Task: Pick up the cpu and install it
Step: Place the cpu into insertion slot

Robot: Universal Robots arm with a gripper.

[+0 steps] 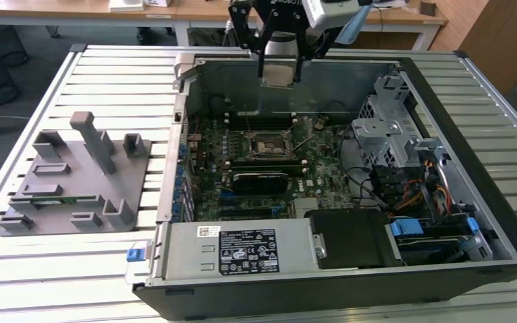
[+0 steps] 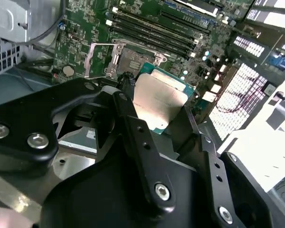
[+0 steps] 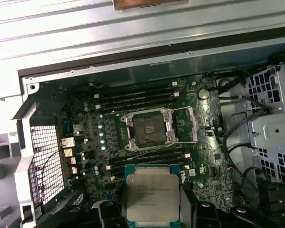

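CPU [image 3: 152, 194], silver lid up, is clamped by its edges between the closed fingers of my gripper [image 3: 154, 213], above the open computer case [image 1: 349, 296] and well apart from the empty socket [image 3: 147, 129]. Stage, by my judgement: pick complete, transfer in hand. Seating calls for squaring the chip over that socket and lowering it gently.

A pale slatted metal table [image 1: 70, 276] stands over grey floor [image 1: 34, 57]; behind it runs a wooden desk [image 1: 52, 10], with a wooden cabinet [image 1: 501, 33] alongside.

printed label [image 1: 247, 250] on power supply [image 1: 186, 261], faint print on cpu [image 3: 152, 194], none legible
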